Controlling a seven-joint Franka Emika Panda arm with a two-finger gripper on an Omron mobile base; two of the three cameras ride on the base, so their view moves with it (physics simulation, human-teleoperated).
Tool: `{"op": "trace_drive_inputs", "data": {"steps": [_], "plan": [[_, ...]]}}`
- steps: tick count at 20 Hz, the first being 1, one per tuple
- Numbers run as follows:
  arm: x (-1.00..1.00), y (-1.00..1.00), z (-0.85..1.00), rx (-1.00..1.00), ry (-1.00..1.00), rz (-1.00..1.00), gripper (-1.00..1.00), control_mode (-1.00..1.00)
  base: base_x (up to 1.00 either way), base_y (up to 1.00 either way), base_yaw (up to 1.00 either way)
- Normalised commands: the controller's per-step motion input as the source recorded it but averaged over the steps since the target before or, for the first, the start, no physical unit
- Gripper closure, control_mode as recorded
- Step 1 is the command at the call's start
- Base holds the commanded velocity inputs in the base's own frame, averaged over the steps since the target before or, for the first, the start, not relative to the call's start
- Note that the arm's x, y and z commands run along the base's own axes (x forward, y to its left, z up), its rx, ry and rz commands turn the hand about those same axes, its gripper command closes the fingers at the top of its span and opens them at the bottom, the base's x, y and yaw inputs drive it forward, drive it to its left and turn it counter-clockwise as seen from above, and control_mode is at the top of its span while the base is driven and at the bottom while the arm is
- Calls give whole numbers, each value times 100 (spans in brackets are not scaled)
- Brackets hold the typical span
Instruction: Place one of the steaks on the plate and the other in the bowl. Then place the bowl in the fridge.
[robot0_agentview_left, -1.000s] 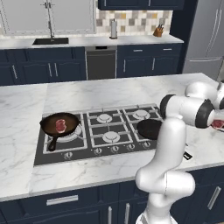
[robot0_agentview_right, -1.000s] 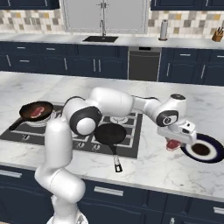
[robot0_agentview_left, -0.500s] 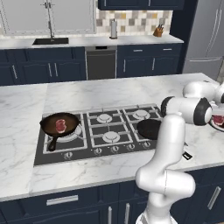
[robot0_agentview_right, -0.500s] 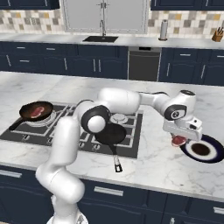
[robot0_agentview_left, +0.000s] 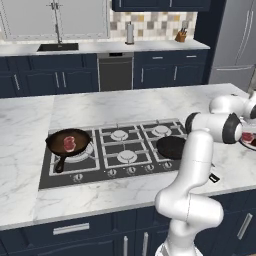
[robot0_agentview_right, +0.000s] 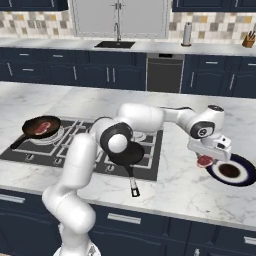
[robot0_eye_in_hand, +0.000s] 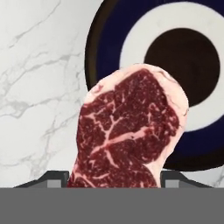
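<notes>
- Jaws: closed on one steak (robot0_eye_in_hand: 129, 131), held wide by its thickness; the slab is seen hanging between the two dark tips at the bottom centre of the hand view.
- Gripper (robot0_agentview_right: 206, 159) is seen at right of centre in the right base view, meat dangling under it, just beside the left edge of the plate (robot0_agentview_right: 246, 174).
- In the hand view the plate (robot0_eye_in_hand: 109, 39) is at upper right, navy rim w/ pale ring and dark centre; the steak overlaps its lower-left rim, so it's judged not yet centred over the dish.
- Change vs. a sec ago: hand has been carried further right and slightly higher in the right base view, closer to the plate; grip unchanged.
- Meaning: transport leg judged nearly done; a little more travel over the plate, then release, seems needed.
- 2nd steak (robot0_agentview_left: 69, 143) is lying in the skillet (robot0_agentview_left: 54, 140) at left of the stove, untouched; it's also seen at far left of the right base view.
- Empty skillet (robot0_agentview_right: 131, 156) sits by the arm, mid-frame.
- Bowl + fridge steps judged still to do.
</notes>
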Motion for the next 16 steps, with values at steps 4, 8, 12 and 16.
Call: {"op": "trace_drive_inputs", "data": {"steps": [4,8,12,16], "plan": [[12,-50,0,1,0,0,100,-100,0,0,0],[3,-23,-12,0,0,0,100,-100,0,0,0],[4,-13,-14,0,0,0,100,-100,0,0,0],[11,-1,-34,0,0,0,100,-100,0,0,0]]}}
